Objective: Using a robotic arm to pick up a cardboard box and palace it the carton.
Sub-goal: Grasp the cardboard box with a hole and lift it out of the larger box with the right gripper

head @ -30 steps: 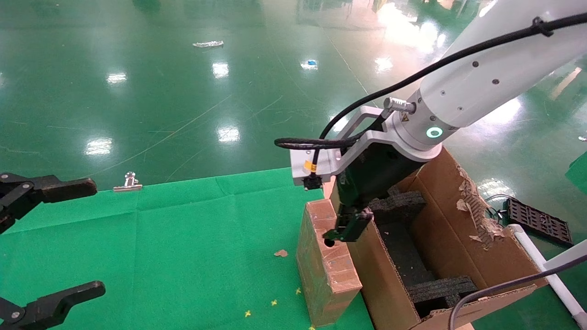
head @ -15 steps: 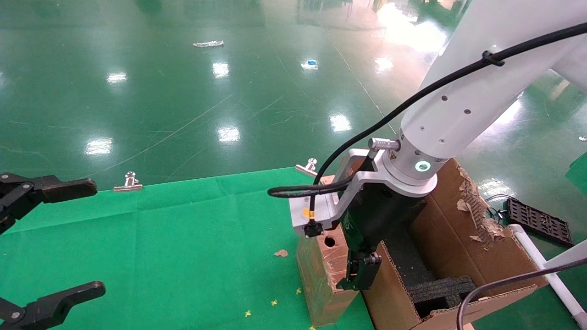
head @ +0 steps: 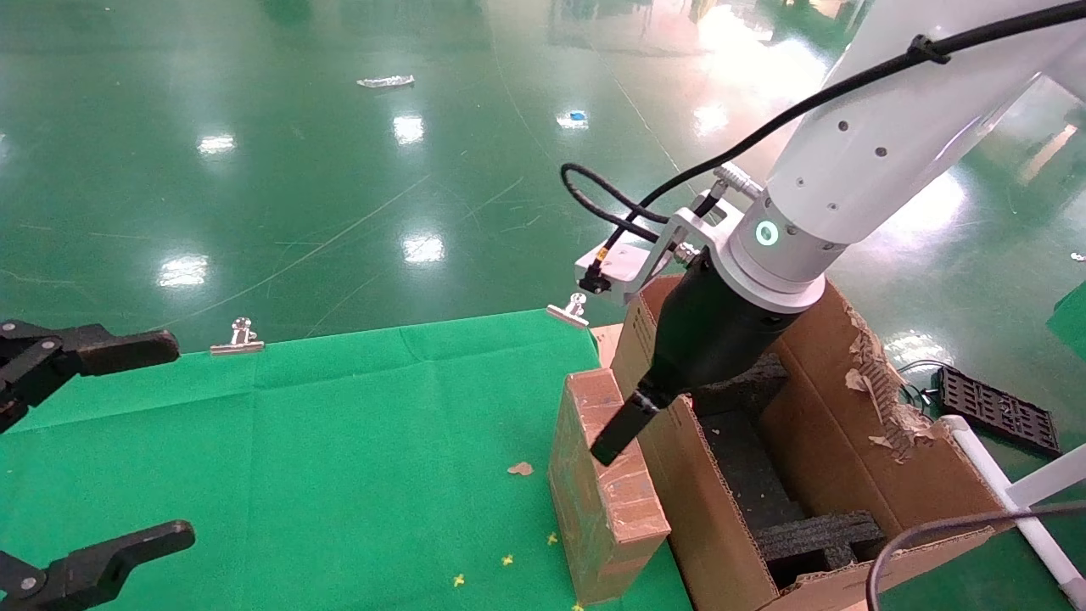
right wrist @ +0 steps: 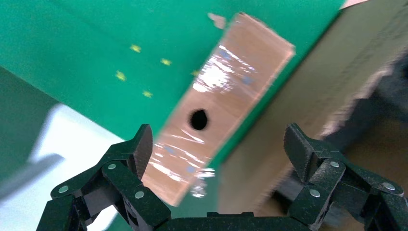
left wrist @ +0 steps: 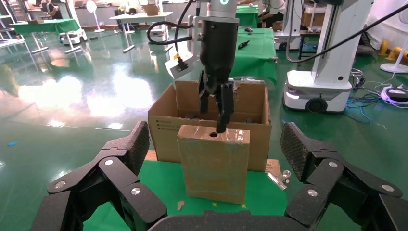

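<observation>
The slim taped cardboard box (head: 607,501) stands upright on the green cloth, just beside the large torn carton (head: 848,441). Its top face has a round hole. My right gripper (head: 619,433), on the white arm, is open and empty just above the box's top, near the hole. In the right wrist view the open jaws (right wrist: 219,139) span the box top (right wrist: 226,96) and the carton wall beside it. The left wrist view shows the box (left wrist: 214,163), the carton (left wrist: 163,134) and the right gripper (left wrist: 214,113) over them. My left gripper (head: 170,440) is open and idle at the far left.
Black foam inserts (head: 814,535) sit inside the carton. Metal binder clips (head: 237,338) (head: 568,310) hold the green cloth's far edge. A small cardboard scrap (head: 519,468) lies on the cloth. A black grid tray (head: 997,407) lies on the floor to the right.
My right gripper moved over the box's near end, then back, and turned at the wrist, so the camera block now points away. The box and the left arm have not moved.
</observation>
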